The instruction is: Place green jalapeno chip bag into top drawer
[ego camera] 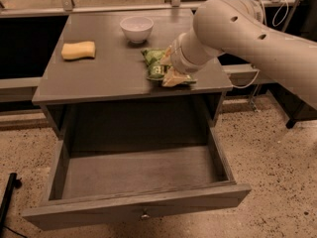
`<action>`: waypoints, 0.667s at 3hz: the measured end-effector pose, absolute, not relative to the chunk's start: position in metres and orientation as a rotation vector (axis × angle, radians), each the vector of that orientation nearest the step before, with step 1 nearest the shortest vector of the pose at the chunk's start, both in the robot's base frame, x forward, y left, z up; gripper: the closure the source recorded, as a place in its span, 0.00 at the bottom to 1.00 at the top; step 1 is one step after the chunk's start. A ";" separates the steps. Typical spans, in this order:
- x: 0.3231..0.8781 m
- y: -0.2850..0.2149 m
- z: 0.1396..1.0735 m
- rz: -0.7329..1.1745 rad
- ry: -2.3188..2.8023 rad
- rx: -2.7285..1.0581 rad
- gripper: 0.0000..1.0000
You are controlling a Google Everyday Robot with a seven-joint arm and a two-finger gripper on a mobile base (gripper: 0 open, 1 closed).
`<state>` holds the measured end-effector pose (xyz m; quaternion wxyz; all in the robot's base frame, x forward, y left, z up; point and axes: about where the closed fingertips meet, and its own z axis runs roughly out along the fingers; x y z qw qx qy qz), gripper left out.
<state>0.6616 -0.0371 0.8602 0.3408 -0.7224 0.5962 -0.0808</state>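
The green jalapeno chip bag (156, 66) lies on the grey table top (99, 76), right of the middle, near the front edge. My gripper (169, 66) has come in from the right and is down over the bag's right part, open, with one cream finger (171, 78) on the near side and the other on the far side. The arm hides the right half of the bag. The top drawer (138, 207) below is pulled far out, and its inside is bare. Its small metal knob (144, 214) faces front.
A white bowl (136, 28) stands at the back middle of the table. A yellow sponge (78, 50) lies at the left. A white cable (247, 78) hangs off the right side. A dark pole (7, 197) stands at the lower left on the speckled floor.
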 end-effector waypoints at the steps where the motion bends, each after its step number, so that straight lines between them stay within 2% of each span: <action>1: 0.689 -0.049 0.852 -0.229 1.616 -1.818 0.70; 2: 0.674 -0.056 0.895 -0.198 1.543 -1.764 0.99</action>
